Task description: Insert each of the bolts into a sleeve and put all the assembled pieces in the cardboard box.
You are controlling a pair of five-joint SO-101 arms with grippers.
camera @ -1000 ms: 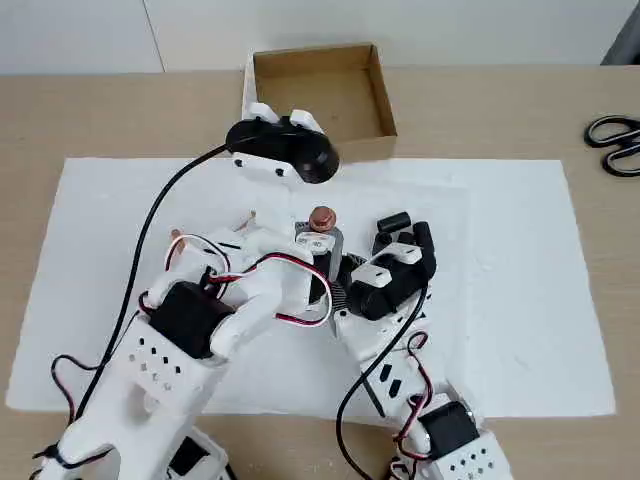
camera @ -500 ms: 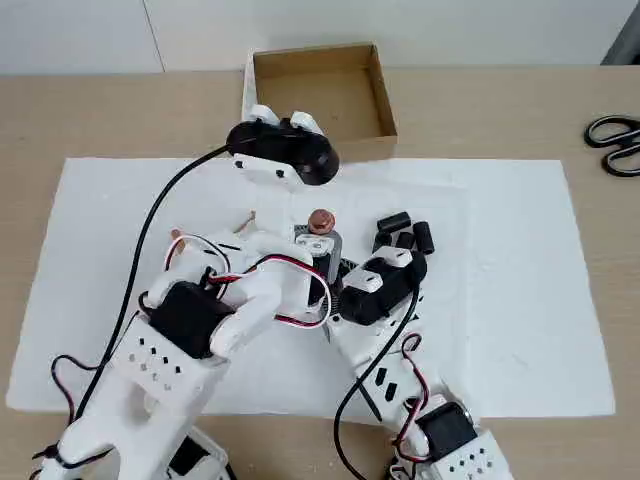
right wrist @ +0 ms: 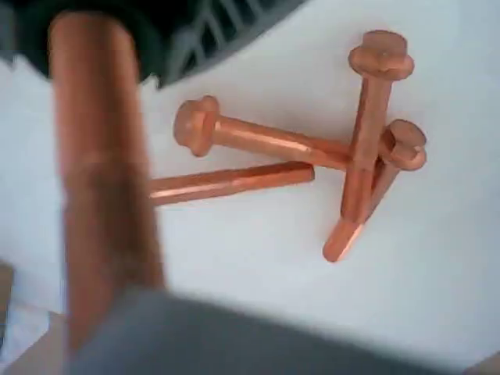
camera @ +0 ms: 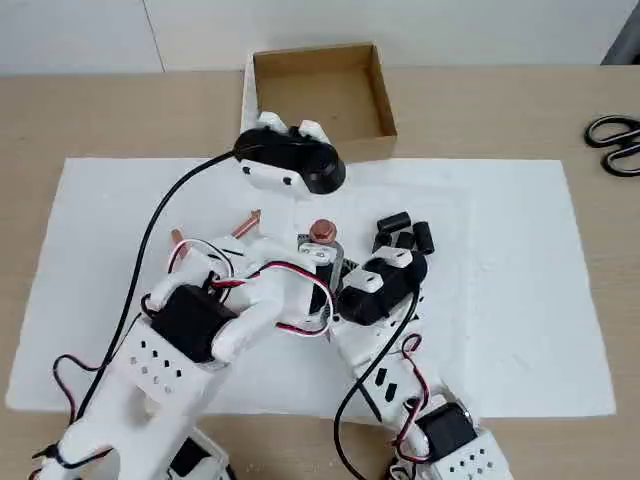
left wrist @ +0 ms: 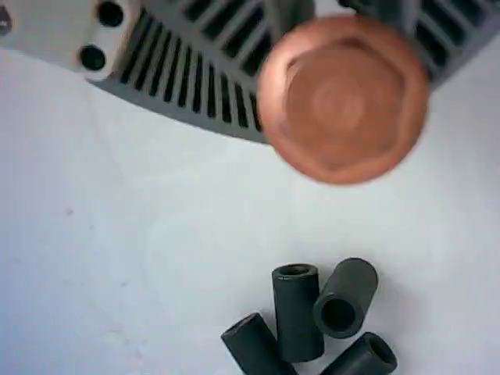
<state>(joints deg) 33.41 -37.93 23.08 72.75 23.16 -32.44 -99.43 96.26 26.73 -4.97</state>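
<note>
One copper bolt (left wrist: 342,98) stands upright in the left pincer (camera: 322,255), head upward; the pincer's ribbed grey fingers (left wrist: 195,78) are closed about the shank just under the head. In the high view this bolt sits near the middle of the white sheet (camera: 520,300), between the two arms.

The right pincer (camera: 350,285) sits just beside the held bolt, on the side toward the sleeves; the shank runs close across the right wrist view, but whether this pincer is open or closed I cannot tell.

Four loose bolts (right wrist: 266,142) lie on the sheet in a loose heap; three show their heads, two of them crossing, and the fourth shows only its shank, the head hidden behind the held bolt.

Four black sleeves (left wrist: 295,312) lie clustered and touching on the sheet, near the right pincer; all four show an open bore in the left wrist view.

One cardboard box (camera: 383,95) stands open-topped on the counter (camera: 100,110), against the far edge of the sheet; one pair of scissors (camera: 615,140) lies at the counter's edge, well apart from everything else.
</note>
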